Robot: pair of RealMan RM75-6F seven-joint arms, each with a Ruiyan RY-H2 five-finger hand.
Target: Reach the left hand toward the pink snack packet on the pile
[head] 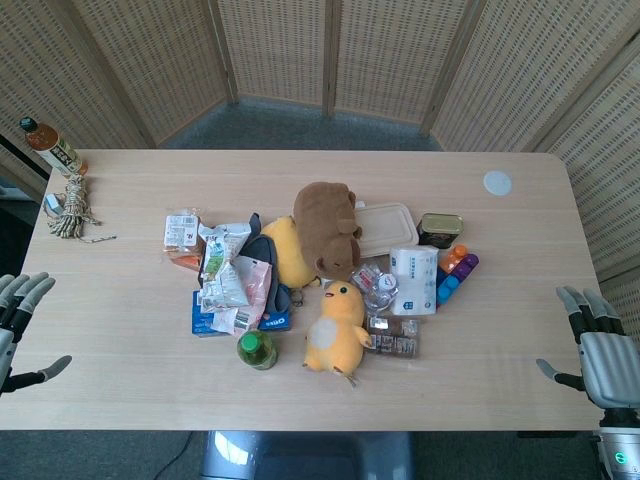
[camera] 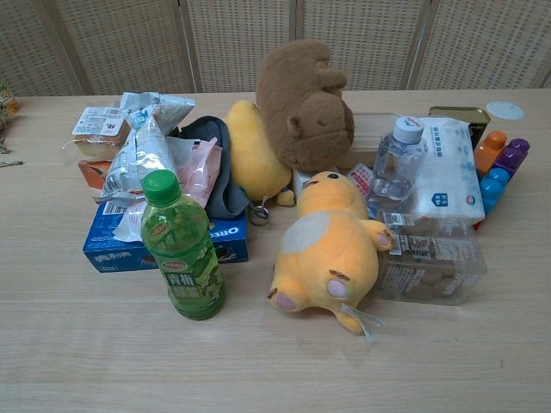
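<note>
The pink snack packet (head: 254, 283) (camera: 200, 169) lies on the left part of the pile, on top of a blue Oreo box (head: 205, 322) (camera: 168, 243) and beside a silvery-green packet (head: 222, 268) (camera: 142, 155). My left hand (head: 18, 318) hovers at the table's left edge, far left of the pile, fingers spread and holding nothing. Over at the right edge, my right hand (head: 598, 348) is also open and empty. Neither hand shows in the chest view.
A green tea bottle (head: 257, 349) (camera: 182, 248) stands in front of the pile. Yellow duck toy (head: 336, 328), brown plush (head: 327, 225), tissue pack (head: 413, 280), clear box (head: 385, 229), tin (head: 439, 229) and coloured blocks (head: 455, 274) fill the middle. Rope bundle (head: 71, 210) and bottle (head: 50, 146) sit far left.
</note>
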